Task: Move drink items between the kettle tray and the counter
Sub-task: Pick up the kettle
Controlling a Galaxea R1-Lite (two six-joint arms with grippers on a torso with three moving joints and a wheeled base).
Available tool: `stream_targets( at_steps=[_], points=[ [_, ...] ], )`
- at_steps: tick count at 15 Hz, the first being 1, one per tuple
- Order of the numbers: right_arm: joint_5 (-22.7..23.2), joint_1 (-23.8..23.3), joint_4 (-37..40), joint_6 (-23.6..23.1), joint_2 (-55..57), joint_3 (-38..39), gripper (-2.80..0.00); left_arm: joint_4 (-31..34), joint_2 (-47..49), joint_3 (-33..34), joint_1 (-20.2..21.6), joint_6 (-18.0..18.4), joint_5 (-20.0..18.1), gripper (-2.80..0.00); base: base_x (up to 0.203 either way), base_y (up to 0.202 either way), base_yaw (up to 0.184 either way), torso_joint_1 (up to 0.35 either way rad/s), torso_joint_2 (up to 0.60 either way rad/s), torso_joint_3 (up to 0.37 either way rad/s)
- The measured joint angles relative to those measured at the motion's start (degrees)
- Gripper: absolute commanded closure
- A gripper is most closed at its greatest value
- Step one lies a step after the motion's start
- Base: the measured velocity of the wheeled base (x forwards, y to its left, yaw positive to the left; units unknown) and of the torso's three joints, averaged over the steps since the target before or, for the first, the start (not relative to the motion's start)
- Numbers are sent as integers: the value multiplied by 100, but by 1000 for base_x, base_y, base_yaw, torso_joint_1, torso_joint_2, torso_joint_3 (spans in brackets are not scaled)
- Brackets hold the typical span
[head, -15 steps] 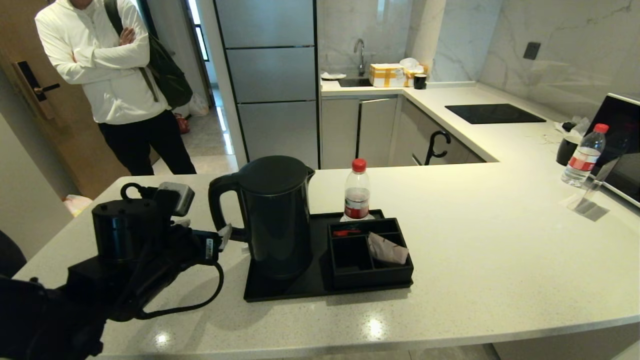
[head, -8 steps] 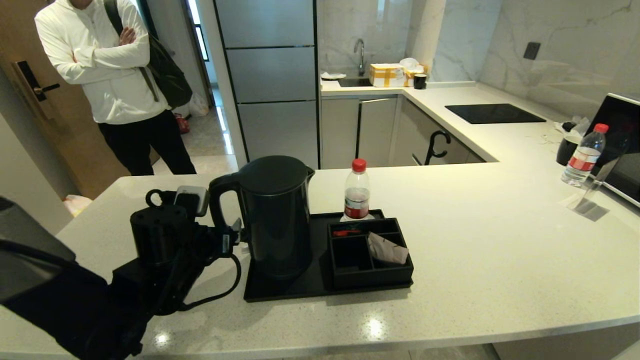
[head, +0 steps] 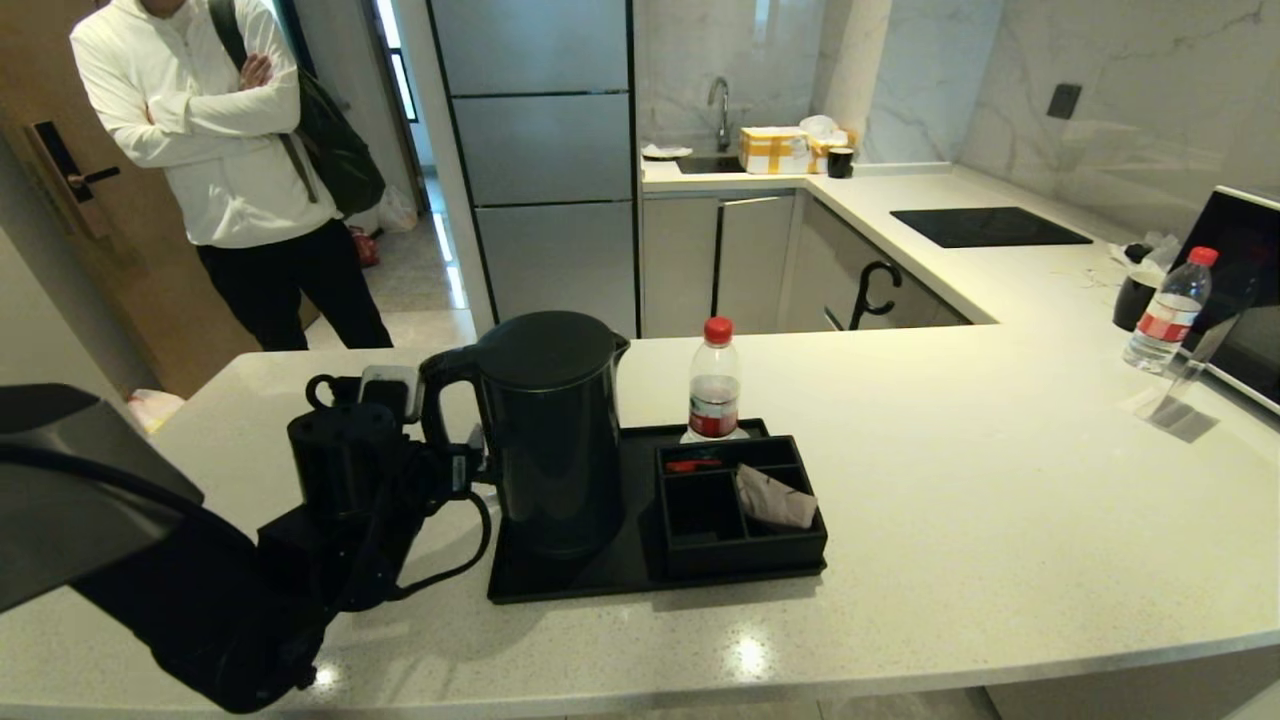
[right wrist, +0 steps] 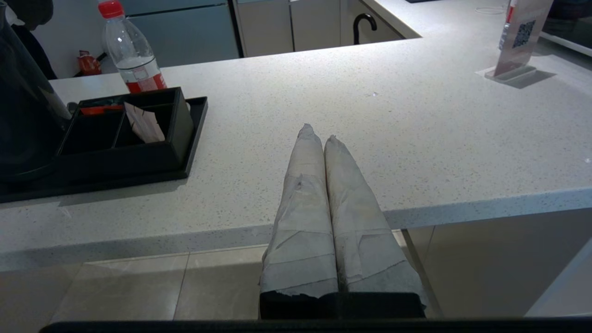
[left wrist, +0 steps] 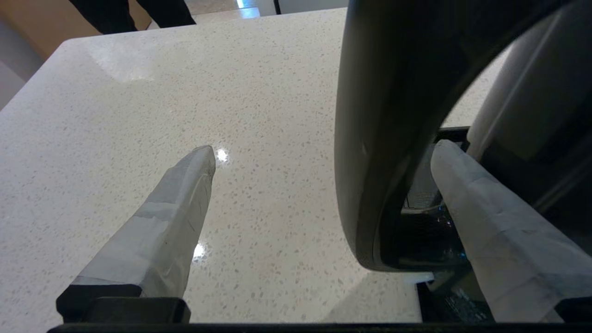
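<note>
Kettle (head: pixel 555 430) stands upright on the tray (head: pixel 600 575), on its left part, and nothing shows it lifted yet, so I judge the task is only at its beginning. The left gripper (left wrist: pixel 323 157) is at the kettle's handle (head: pixel 440 400): its jaws are apart, one finger (left wrist: pixel 180 203) outside the handle over the bare desk (head: pixel 1000 480), the other finger (left wrist: pixel 481 217) inside the loop, between handle and kettle body. The handle sits between them but is not squeezed; whether a finger already touches it I cannot tell, the view is too close.

Right of the kettle, on the same tray, is the black organiser box (head: pixel 740 505), and the beige sachet (head: pixel 775 498) leans in one of its right compartments. A red-capped bottle (head: pixel 714 385) stands behind the box, at the tray's far edge.

The right gripper (right wrist: pixel 319 138) hangs right of the tray, at the near edge of the desk, jaws pressed together and holding nothing.

What is left, in my judgement: to close on the handle, lift the kettle and set it on the desk beside the tray, and also to handle the sachet.
</note>
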Motion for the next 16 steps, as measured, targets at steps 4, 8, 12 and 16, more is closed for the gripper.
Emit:
stream_targets(
  at_steps=[4,8,12,16],
  points=[
    [1,0,1,0,0,0,0,-5,147,-135,6,-4,172,-280,0,0,0,0,0,0],
    [0,0,0,-1,0,0,0,-11,227,-255,66,-16,243,-280,0,0,0,0,0,0],
    [1,0,0,0,0,0,0,-74,266,-302,152,-13,217,-280,0,0,0,0,0,0],
    [-3,0,0,0,0,0,0,-82,312,-312,174,-18,210,-280,0,0,0,0,0,0]
  ],
)
